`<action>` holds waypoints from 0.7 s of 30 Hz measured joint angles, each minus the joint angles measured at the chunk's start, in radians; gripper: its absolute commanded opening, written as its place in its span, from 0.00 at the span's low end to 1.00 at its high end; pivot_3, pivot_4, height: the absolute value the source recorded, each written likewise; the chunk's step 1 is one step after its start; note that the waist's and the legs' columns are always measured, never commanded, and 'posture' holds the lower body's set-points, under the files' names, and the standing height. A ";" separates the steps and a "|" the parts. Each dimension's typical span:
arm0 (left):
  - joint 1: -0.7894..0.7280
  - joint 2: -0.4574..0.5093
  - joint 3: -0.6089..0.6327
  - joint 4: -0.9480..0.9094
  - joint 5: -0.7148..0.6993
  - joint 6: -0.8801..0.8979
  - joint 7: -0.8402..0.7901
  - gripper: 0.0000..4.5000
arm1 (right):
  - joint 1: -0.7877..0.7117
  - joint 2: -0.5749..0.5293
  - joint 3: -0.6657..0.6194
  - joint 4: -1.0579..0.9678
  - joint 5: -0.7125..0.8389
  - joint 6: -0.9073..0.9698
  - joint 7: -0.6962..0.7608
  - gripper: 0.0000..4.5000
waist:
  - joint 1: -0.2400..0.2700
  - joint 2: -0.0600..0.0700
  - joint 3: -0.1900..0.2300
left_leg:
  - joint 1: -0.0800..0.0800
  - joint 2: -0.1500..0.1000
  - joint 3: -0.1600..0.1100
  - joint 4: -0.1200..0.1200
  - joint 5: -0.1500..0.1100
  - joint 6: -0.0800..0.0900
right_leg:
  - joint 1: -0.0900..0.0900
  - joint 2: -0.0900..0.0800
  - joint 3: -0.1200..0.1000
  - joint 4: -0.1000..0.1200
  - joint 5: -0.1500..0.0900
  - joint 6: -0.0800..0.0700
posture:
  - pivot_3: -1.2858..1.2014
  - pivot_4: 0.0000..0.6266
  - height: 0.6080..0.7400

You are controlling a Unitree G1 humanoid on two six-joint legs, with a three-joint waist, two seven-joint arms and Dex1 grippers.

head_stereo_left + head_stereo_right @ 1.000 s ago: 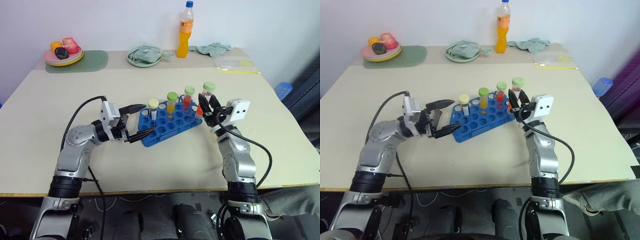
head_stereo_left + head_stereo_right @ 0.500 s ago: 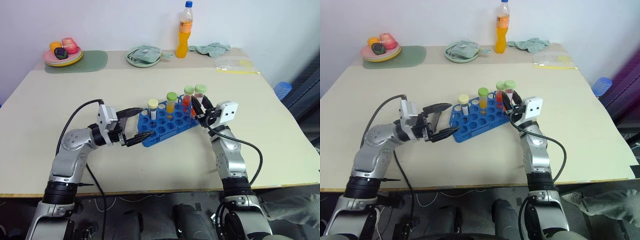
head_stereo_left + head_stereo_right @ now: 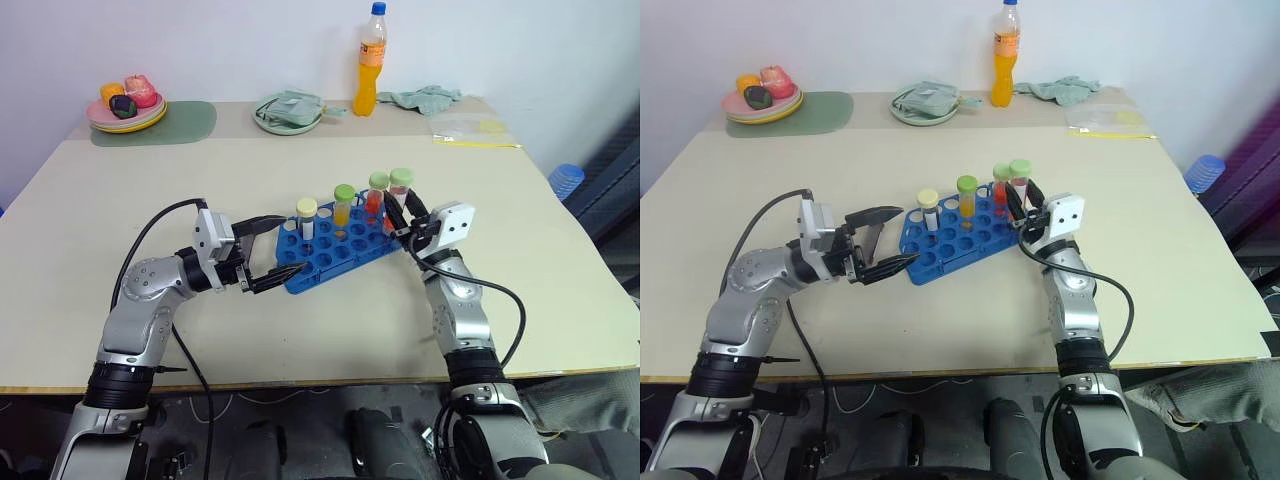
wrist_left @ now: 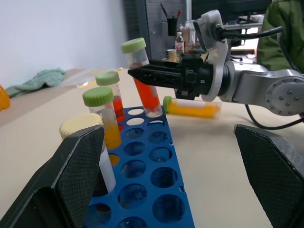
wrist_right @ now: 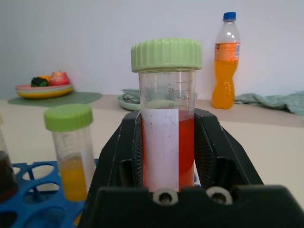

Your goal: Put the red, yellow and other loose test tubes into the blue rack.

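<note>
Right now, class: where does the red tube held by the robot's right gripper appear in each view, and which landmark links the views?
Left eye view: red tube right of centre, in the right gripper, at the blue rack's right end.
Right eye view: just right of centre, at the same rack end.
Left wrist view: upper middle, tilted.
Right wrist view: centre, upright.
Shared landmark: the blue rack.

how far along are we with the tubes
Done: a cream-capped tube, a yellow tube and a red tube stand in the blue rack. In hand: the right gripper is shut on a fourth tube, tip at a far hole. Still to go: a loose tube lying on the table.
</note>
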 measured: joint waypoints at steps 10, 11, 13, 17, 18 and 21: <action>0.000 0.000 0.000 -0.007 0.000 0.007 0.010 1.00 | 0.012 0.009 0.012 0.000 0.004 0.009 -0.009 0.28 | 0.000 0.000 0.000 | 0.000 0.000 0.000 0.000 0.000 0.000 | 0.000 0.000 0.000 0.000 0.000 0.000 | 0.52 0.24 1.00; 0.000 0.000 0.000 -0.007 0.000 0.010 0.010 1.00 | 0.012 0.011 0.012 0.000 0.004 0.009 -0.011 0.28 | 0.000 0.000 0.000 | 0.000 0.000 0.000 0.000 0.000 0.000 | 0.000 0.000 0.000 0.000 0.000 0.000 | 0.52 0.24 1.00; 0.000 0.000 -0.001 -0.007 0.000 0.015 0.011 1.00 | 0.012 0.013 0.012 0.002 0.004 0.008 -0.015 0.28 | 0.000 0.000 0.000 | 0.000 0.000 0.000 0.000 0.000 0.000 | 0.000 0.000 0.000 0.000 0.000 0.000 | 0.52 0.24 1.00; 0.000 0.000 -0.001 -0.007 0.000 0.018 0.015 1.00 | 0.015 0.021 -0.002 0.002 0.057 0.017 0.015 0.64 | 0.000 0.000 0.000 | 0.000 0.000 0.000 0.000 0.000 0.000 | 0.000 0.000 0.000 0.000 0.000 0.000 | 0.52 0.24 1.00; 0.000 0.000 -0.001 -0.007 0.000 0.018 0.016 1.00 | 0.018 0.021 -0.002 -0.001 0.058 0.020 0.020 0.73 | 0.000 0.000 0.000 | 0.000 0.000 0.000 0.000 0.000 0.000 | 0.000 0.000 0.000 0.000 0.000 0.000 | 0.52 0.24 1.00; 0.000 0.000 -0.001 -0.008 0.000 0.018 0.017 1.00 | 0.025 0.018 -0.002 -0.020 0.067 0.037 0.027 0.99 | 0.000 0.000 0.000 | 0.000 0.000 0.000 0.000 0.000 0.000 | 0.000 0.000 0.000 0.000 0.000 0.000 | 0.52 0.24 1.00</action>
